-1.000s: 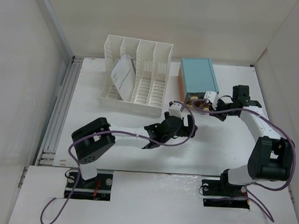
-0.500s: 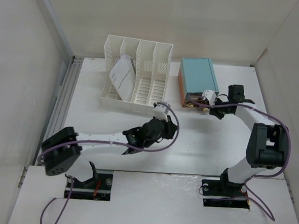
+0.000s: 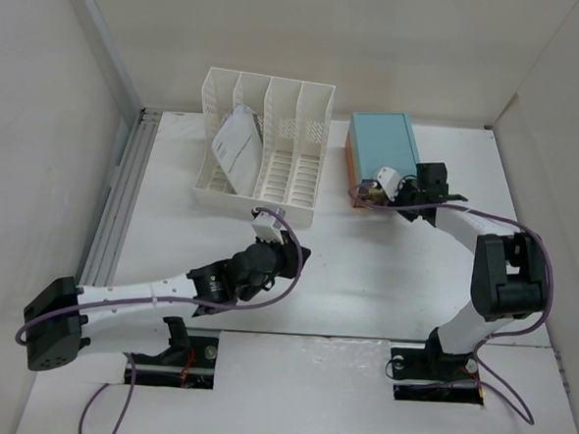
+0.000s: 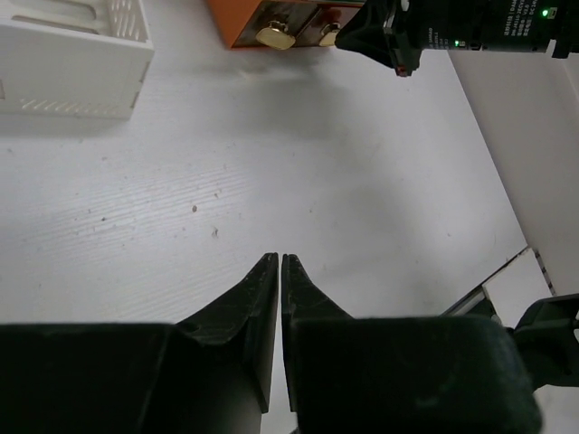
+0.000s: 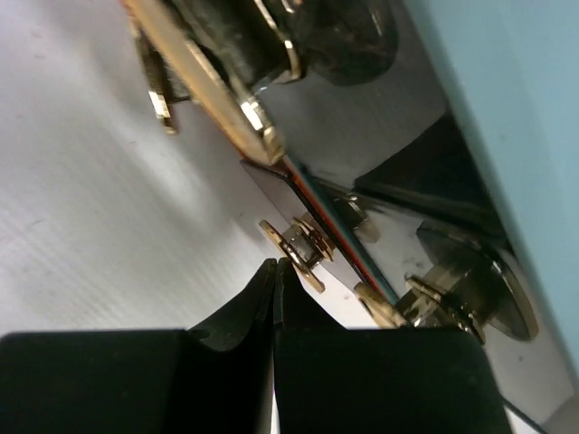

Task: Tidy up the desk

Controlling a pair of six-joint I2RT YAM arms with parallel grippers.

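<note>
White tabletop fills white-walled enclosure, grey rail along left edge. Left end effector closed, empty, over bare surface; right end effector closed at teal box front.

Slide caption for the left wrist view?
Left gripper, shut and empty, above the white desk; right gripper at the orange drawer front with gold knobs.

Plain white walls on three sides

Robot lab cell: white partition walls, bolted arms.
</note>
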